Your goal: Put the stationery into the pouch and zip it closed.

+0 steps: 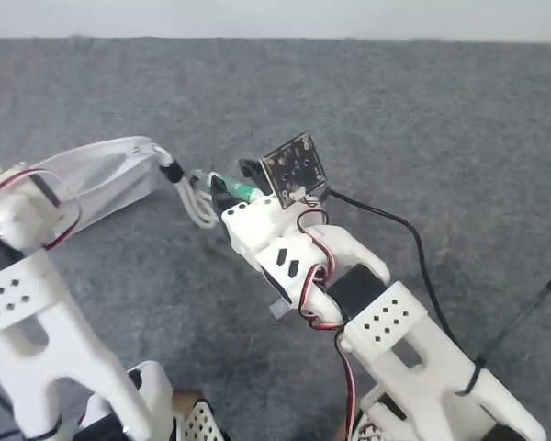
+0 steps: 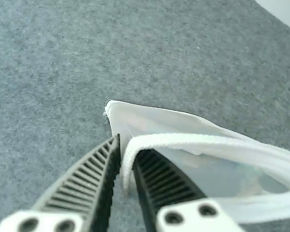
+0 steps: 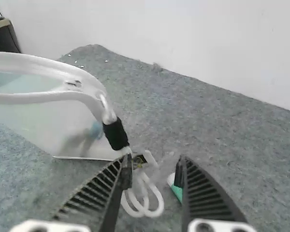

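The translucent white pouch (image 1: 101,179) lies on the grey table (image 1: 413,110) with its mouth open. The left end effector (image 2: 123,145) is pinched almost closed on the pouch's zip rim, at the end away from the black zip pull (image 3: 115,133). Beside that pull, the right end effector (image 3: 154,166) stands open and grips nothing, its jaws either side of the white cord loops (image 3: 144,195). A green item (image 3: 175,192) lies just beside the loops, outside the pouch.

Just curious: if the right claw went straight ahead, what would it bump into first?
Probably the white cord loops just ahead of the right gripper, then the pouch; depth unclear.
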You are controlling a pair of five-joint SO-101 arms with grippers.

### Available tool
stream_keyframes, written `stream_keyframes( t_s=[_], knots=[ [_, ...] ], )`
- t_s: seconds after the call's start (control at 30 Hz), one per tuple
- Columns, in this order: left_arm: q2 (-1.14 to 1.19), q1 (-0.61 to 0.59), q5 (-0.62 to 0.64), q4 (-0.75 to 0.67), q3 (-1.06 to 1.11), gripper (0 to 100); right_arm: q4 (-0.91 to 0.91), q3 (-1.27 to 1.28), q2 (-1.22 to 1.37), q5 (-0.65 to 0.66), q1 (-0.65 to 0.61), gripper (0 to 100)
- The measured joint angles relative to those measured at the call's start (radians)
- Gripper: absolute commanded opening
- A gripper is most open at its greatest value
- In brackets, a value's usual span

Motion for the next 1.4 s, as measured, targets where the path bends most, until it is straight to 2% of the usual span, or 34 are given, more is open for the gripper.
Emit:
stream_keyframes(
  t_s=[0.3, 0.7, 0.87, 1.27, 1.4],
  knots=[
    [0.0, -0.02, 0.0, 0.0, 0.0, 1, 0.021, -0.157, 0.307, 0.034, 0.043, 14.5],
    [0.0, -0.02, 0.0, 0.0, 0.0, 1, 0.313, -0.654, 0.876, 0.035, 0.058, 14.5],
    [0.0, -0.02, 0.0, 0.0, 0.0, 1, 0.404, -0.829, 1.063, 0.092, 0.06, 14.5],
    [0.0, -0.02, 0.0, 0.0, 0.0, 1, 0.436, -1.08, 1.32, 0.109, 0.094, 14.5],
    [0.0, -0.02, 0.0, 0.0, 0.0, 1, 0.436, -1.114, 1.369, 0.169, 0.107, 14.1]
  ],
)
